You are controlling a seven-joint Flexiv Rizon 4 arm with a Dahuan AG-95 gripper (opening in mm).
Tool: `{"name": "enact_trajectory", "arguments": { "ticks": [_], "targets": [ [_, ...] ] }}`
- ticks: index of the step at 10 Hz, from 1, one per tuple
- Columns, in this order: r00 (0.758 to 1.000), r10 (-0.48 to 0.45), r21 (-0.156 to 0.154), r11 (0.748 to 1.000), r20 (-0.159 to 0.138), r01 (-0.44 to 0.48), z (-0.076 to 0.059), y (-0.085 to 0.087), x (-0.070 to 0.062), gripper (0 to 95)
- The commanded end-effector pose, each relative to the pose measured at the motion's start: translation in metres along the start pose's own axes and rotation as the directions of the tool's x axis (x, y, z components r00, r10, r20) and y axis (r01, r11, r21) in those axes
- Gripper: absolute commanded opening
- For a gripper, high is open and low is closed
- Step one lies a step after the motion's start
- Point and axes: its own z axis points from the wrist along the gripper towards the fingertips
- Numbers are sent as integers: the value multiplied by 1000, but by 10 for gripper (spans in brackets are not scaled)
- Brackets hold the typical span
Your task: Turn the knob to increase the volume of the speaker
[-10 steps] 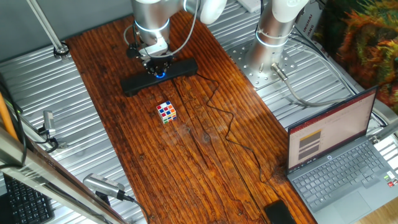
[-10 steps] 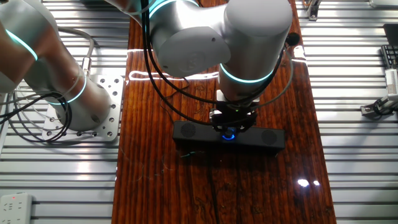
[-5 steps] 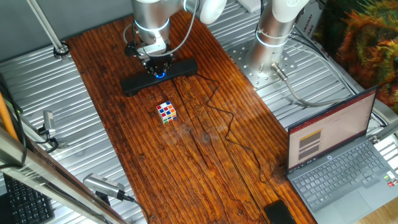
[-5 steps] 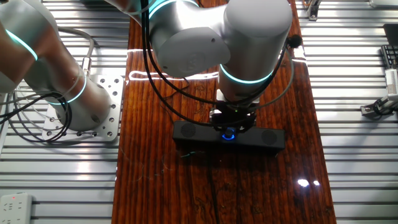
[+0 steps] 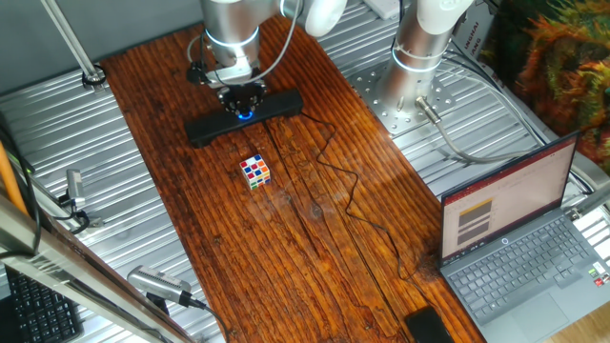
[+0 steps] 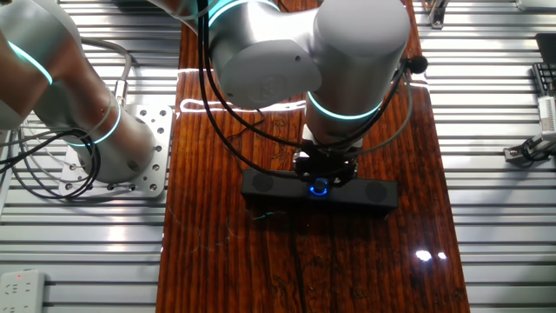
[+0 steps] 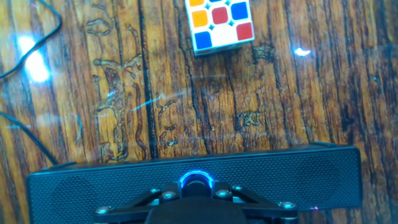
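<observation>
Progress looks partway at best: the arm [image 6: 287,52] stands over the middle of the speaker [image 5: 243,117], which lies across the far end of the table, and the gripper [image 6: 323,178] is down around the knob [image 7: 196,181]; in the hand view the linkage closes in on both sides of the blue-lit dial, so I judge the fingers to be pinching it, though the tips themselves are hidden at the bottom edge; how much the dial is already turned cannot be read from any view, and no volume marking shows; what seems left is the turn itself, or the rest of it, then letting go and lifting clear.

Surface next: the table [image 5: 315,238] is a long slab of dark, glossy, strongly grained wood with bright glare spots; it sits on ribbed metal plates [image 6: 495,104]; the arm's base [image 5: 419,48] is bolted just beside the wood on one of these.

Room, by size: a laptop [image 5: 519,238] stands open well apart from the speaker, near the corner of one fixed view; a thin cable [image 5: 334,162] runs from the speaker across the wood toward that side; a cube [image 5: 254,171] with coloured faces sits near the speaker, apart from it, on the side away from the arm; it plays no part here.
</observation>
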Motion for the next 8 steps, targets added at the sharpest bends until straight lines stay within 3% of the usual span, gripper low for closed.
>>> {"name": "enact_trajectory", "arguments": {
  "ticks": [1,8],
  "targets": [
    [999,32,-1,999,2,-32,0,0,0,0],
    [993,121,2,993,5,-121,0,0,0,0]
  ]
}}
